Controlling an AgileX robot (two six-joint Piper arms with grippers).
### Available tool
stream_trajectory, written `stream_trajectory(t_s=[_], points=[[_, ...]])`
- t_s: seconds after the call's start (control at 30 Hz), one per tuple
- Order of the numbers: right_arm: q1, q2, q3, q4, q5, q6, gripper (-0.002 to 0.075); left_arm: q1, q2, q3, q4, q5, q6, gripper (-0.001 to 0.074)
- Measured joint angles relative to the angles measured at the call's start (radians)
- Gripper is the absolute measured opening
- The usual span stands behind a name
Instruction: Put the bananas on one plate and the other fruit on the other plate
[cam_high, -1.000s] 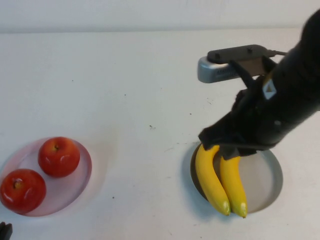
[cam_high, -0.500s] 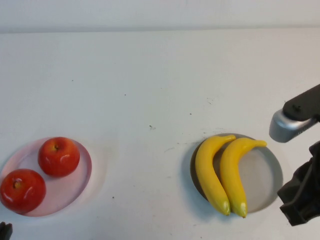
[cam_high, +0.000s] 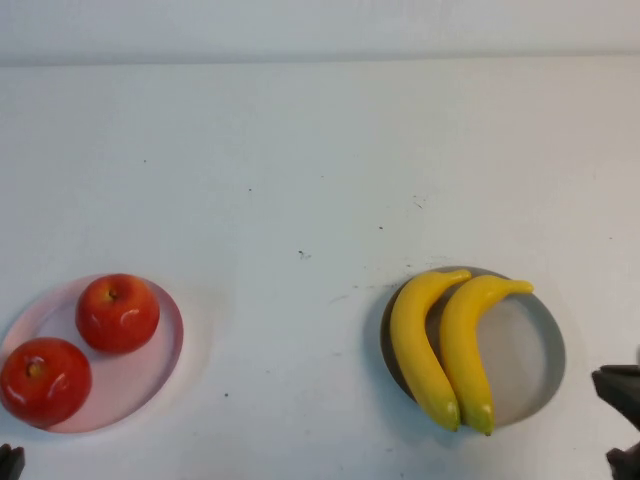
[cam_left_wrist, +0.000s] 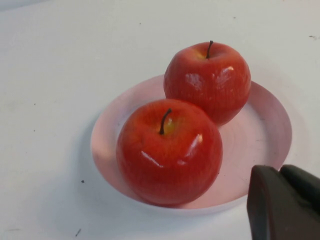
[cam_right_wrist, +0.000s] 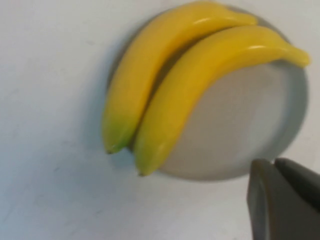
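Observation:
Two yellow bananas (cam_high: 420, 345) lie side by side on the grey plate (cam_high: 525, 350) at the front right. They also show in the right wrist view (cam_right_wrist: 150, 75) on the grey plate (cam_right_wrist: 250, 125). Two red apples (cam_high: 118, 312) sit on the pale pink plate (cam_high: 140, 385) at the front left. They also show in the left wrist view (cam_left_wrist: 170, 150) on the pink plate (cam_left_wrist: 260, 130). My right gripper (cam_right_wrist: 272, 167) is shut and empty, just off the grey plate's rim, at the picture's right edge in the high view (cam_high: 625, 400). My left gripper (cam_left_wrist: 277, 172) is shut and empty beside the pink plate.
The white table (cam_high: 300, 180) stretches between and behind the two plates, with a few small dark specks on it. Only a dark tip of the left gripper (cam_high: 8, 462) shows at the front left corner.
My right arm has drawn back from over the grey plate to the front right edge of the view. The bananas stay lying on the plate. The left side has not changed.

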Motion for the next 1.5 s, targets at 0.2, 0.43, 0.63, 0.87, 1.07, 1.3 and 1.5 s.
stream_trajectory(t_s=[0.2,0.43,0.63,0.87,1.07,1.3,1.5], points=[[-0.24,-0.276,0.35,-0.005,-0.405,0.0,-0.0015,0.0,0.0,0.0,0.002,0.0,0.0,0.0002],[-0.473,-0.589,0.507,-0.008,-0.561,0.019,-0.0015,0.0,0.0,0.0,0.002,0.0,0.0,0.0002],[-0.494,-0.793,0.507,-0.008,-0.394,0.025,-0.0015,0.0,0.0,0.0,0.004,0.0,0.0,0.0002],[-0.496,-0.833,0.507,-0.005,-0.293,0.025,-0.0015,0.0,0.0,0.0,0.004,0.0,0.0,0.0002],[-0.496,-0.833,0.507,0.014,-0.282,0.003,-0.0015,0.0,-0.001,0.0,0.004,0.0,0.0,0.0002],[-0.496,-0.833,0.507,0.204,-0.164,-0.229,-0.0015,0.0,-0.001,0.0,0.004,0.0,0.0,0.0002],[-0.496,-0.833,0.507,0.218,-0.133,-0.25,-0.0015,0.0,-0.001,0.0,0.004,0.0,0.0,0.0002]])
